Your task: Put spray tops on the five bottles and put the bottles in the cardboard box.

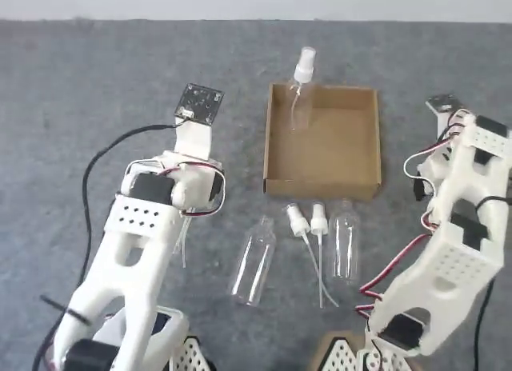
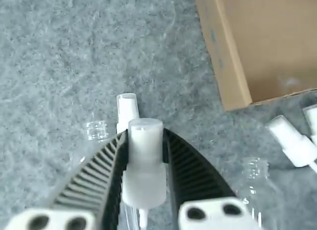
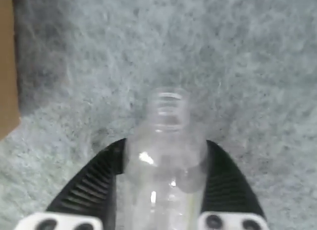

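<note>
Your left end effector (image 2: 143, 135) clamps a spray top (image 2: 143, 175), head outward, tube toward its wrist; your right end effector (image 3: 166, 146) clamps an open bottle (image 3: 166, 165) beside the cardboard box (image 1: 324, 183), well apart, so you'll likely turn tube toward neck

Clamps a spray top (image 2: 144, 165) in the left gripper (image 2: 143, 136), left arm (image 1: 136, 251) at 7 o'clock; grips a bottle (image 3: 166, 185) in the right gripper (image 3: 166, 146), right arm (image 1: 448, 259) at 4 o'clock.
</note>
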{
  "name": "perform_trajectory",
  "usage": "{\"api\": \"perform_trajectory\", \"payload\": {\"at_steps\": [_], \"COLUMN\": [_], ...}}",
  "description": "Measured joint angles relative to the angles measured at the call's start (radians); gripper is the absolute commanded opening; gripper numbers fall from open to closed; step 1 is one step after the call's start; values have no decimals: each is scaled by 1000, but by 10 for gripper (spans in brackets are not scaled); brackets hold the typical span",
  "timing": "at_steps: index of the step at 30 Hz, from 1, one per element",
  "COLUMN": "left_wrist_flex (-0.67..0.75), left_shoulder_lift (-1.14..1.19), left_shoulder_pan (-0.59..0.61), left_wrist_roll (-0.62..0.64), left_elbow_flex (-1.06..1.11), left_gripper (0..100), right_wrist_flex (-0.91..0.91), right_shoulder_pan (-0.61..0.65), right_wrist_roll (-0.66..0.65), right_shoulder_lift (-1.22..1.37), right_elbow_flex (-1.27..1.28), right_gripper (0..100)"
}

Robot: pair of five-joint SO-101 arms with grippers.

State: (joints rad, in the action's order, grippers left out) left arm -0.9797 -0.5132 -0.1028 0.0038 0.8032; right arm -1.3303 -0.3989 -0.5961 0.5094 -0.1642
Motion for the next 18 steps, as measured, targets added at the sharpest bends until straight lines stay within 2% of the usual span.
{"api": "perform_trajectory", "payload": {"at_steps": [11, 18], "left_wrist_flex": [0, 0], "left_shoulder_lift": [0, -6], "left_shoulder_pan": [0, 0], "left_wrist_roll": [0, 0], "left_elbow_flex": [0, 14], "left_gripper": [12, 12], "right_wrist_flex": [-284, -419], "right_shoulder_pan": [0, 43], "right_wrist_roll": [-5, 44], "right_shoulder_lift": [-28, -279], "right_elbow_flex": [-244, -245], "right_gripper": [6, 6]}}
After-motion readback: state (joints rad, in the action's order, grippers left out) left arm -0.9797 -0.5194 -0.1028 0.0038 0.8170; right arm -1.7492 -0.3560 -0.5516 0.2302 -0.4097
